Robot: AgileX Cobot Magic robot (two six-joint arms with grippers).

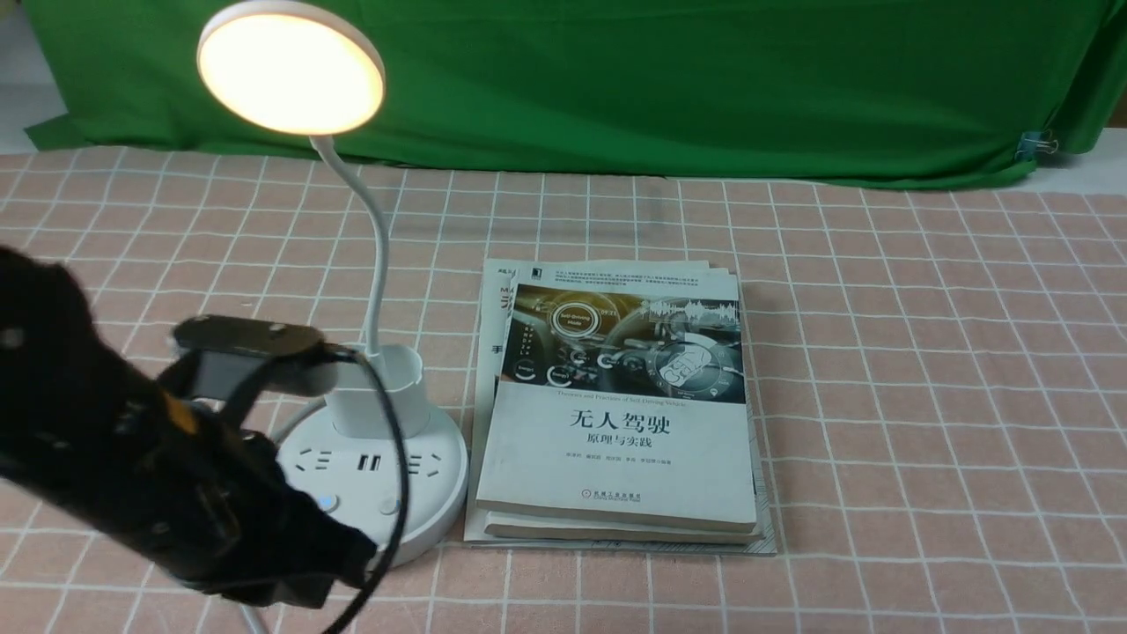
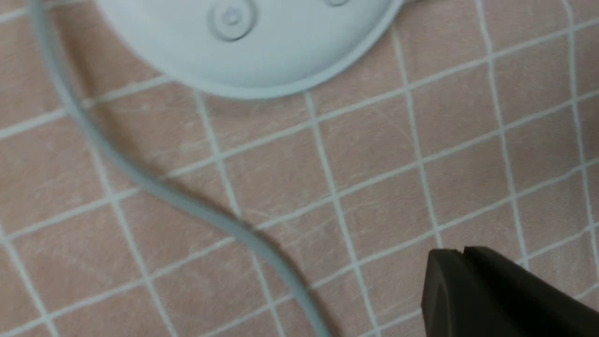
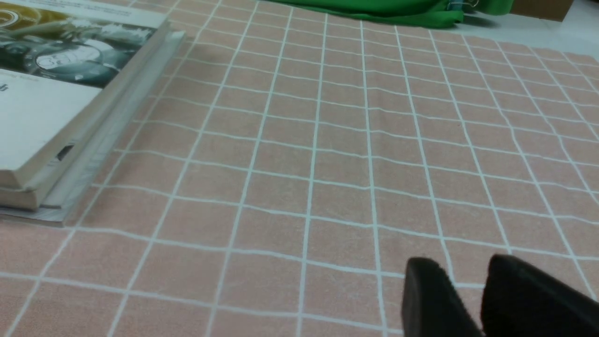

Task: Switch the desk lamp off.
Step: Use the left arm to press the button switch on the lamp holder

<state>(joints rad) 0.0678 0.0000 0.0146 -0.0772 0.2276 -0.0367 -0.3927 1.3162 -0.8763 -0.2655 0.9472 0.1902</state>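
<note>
The desk lamp's round disc head [image 1: 290,69] glows warm white at the back left, on a thin bent neck [image 1: 374,255] above the cup holder [image 1: 380,392] and round base [image 1: 431,480]. Two buttons show on the base's front, one lit blue [image 1: 327,502]. In the left wrist view the base's rim [image 2: 262,61], one button [image 2: 231,18] and the white cord [image 2: 140,180] show. My left gripper [image 2: 461,251] is shut on nothing and hangs over the cloth, short of the base. My left arm [image 1: 158,449] covers the base's left side. My right gripper [image 3: 468,274] stands slightly open over bare cloth.
A stack of books [image 1: 621,414] lies right beside the lamp base, and its edge [image 3: 61,140] shows in the right wrist view. A pink checked cloth [image 1: 924,396] covers the table. A green backdrop [image 1: 704,79] hangs behind.
</note>
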